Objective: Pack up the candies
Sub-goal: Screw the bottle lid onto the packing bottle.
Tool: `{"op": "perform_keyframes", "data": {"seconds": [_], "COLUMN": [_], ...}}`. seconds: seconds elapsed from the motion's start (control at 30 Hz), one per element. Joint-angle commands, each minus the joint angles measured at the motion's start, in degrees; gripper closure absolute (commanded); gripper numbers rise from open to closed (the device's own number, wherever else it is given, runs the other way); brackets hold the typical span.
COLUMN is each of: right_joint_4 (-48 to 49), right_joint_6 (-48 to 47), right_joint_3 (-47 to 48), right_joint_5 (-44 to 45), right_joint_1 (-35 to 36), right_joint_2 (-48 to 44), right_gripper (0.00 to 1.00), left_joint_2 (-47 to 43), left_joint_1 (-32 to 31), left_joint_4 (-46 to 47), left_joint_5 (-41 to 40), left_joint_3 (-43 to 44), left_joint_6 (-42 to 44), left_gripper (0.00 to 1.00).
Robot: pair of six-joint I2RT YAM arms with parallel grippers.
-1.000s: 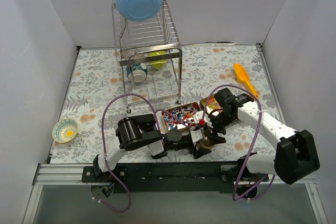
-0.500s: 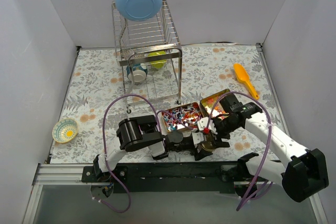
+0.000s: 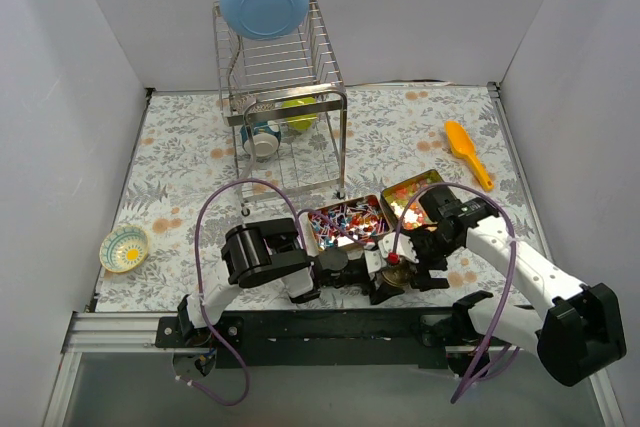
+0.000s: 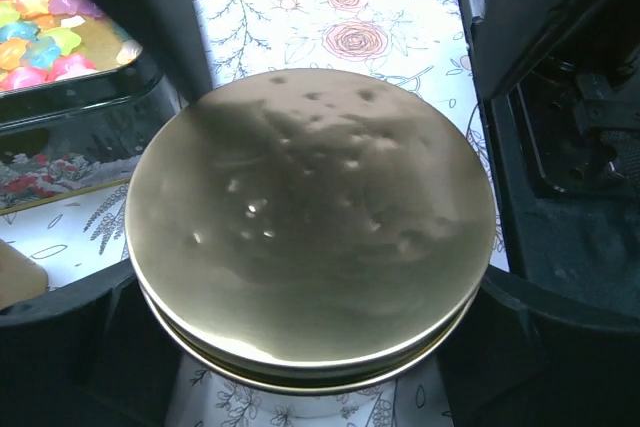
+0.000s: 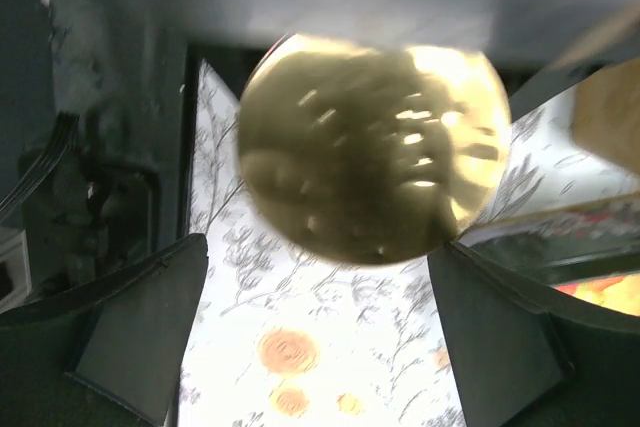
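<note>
A small patterned bowl [image 3: 124, 248] sits by the bench's left edge, toward the near-left corner. A wire dish rack [image 3: 283, 97] stands at the middle of the far edge, with a blue plate [image 3: 264, 0] propped on top. Just on its near side, toward the middle of the near edge, the candies [image 3: 345, 223] lie heaped in an open rectangular tin [image 3: 307, 231], a jumble of red, blue and white pieces. A second open tin [image 3: 436, 178] touching its right side holds glossy orange, yellow and pink sweets. Close to the near edge, the left gripper [image 4: 310, 292] has its fingers [image 4: 70, 337] closed against opposite sides of a round gold tin [image 4: 310, 197], whose dented lid faces the wrist camera. The right gripper [image 5: 318, 277], reaching in from the near-right corner, hangs beside that round tin with fingers [image 5: 140, 332] spread wide and nothing between them, the gold lid blurred just beyond their tips. An orange scoop [image 3: 467, 152] lies near the right edge
</note>
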Motion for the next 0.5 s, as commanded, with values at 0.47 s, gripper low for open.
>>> {"op": "perform_keyframes", "data": {"seconds": [0.47], "right_joint_4": [-1.0], "right_joint_6": [14.6], "right_joint_3": [10.7], "right_joint_5": [-5.2], "right_joint_1": [0.0], "right_joint_2": [0.1], "right_gripper": [0.04], "left_joint_2": [2.8], "left_joint_1": [3.8], "left_joint_4": [7.2], "left_joint_5": [-1.9], "left_joint_3": [-4.4], "left_joint_6": [-2.7], "left_gripper": [1.0]}}
